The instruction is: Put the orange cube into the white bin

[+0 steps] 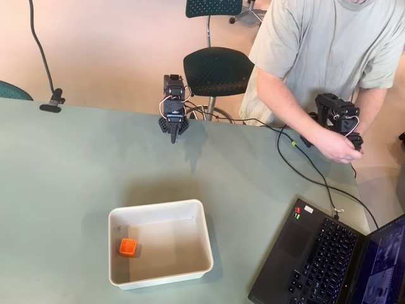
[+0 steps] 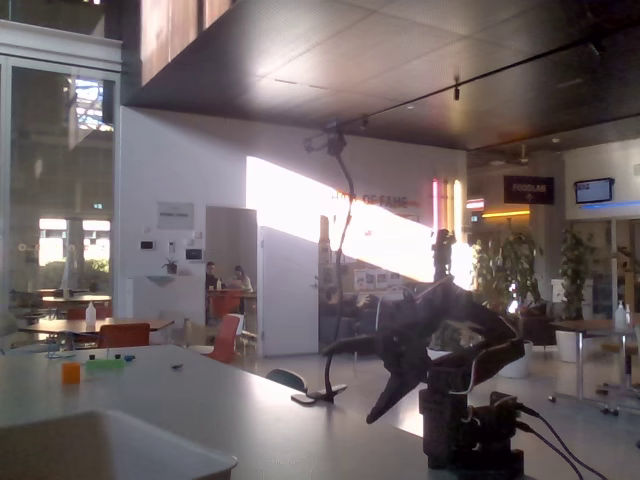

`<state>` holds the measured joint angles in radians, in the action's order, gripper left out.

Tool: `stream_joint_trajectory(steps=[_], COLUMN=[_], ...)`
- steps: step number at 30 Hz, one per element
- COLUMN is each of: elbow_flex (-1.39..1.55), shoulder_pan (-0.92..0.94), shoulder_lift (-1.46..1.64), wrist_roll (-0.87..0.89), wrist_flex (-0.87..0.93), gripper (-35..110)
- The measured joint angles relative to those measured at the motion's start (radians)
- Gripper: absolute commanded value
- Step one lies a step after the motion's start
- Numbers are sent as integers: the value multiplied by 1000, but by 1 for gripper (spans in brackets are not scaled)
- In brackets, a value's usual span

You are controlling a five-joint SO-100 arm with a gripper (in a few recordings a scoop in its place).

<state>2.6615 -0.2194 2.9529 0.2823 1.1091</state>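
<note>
The orange cube [image 1: 128,247] rests on the floor of the white bin [image 1: 206,235], close to the bin's left wall in the overhead view. The bin stands on the green table near its front edge. My gripper [image 1: 173,135] is folded back at the table's far edge, well away from the bin, with its fingers spread open and nothing between them. In the fixed view the dark gripper [image 2: 384,404] points down towards the tabletop at the right, and the bin's rim [image 2: 110,425] fills the lower left, hiding the cube inside.
An open laptop [image 1: 332,259] sits at the front right corner, with cables [image 1: 297,161] running across the table to it. A person stands behind the table's right end. A clamp [image 1: 53,101] grips the far left edge. A small orange block [image 2: 70,372] lies far left.
</note>
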Motion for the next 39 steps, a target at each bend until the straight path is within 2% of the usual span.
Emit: stream_joint_trajectory(steps=[5, 13, 17, 31, 39], elbow_flex=[94, 152, 156, 253, 259], shoulder_pan=[3, 14, 12, 12, 11], shoulder_lift=[15, 29, 31, 32, 34], wrist_roll=[-2, -2, -2, -2, -2], wrist_flex=[-54, -63, -72, -72, -72], gripper=[64, 36, 26, 18, 4])
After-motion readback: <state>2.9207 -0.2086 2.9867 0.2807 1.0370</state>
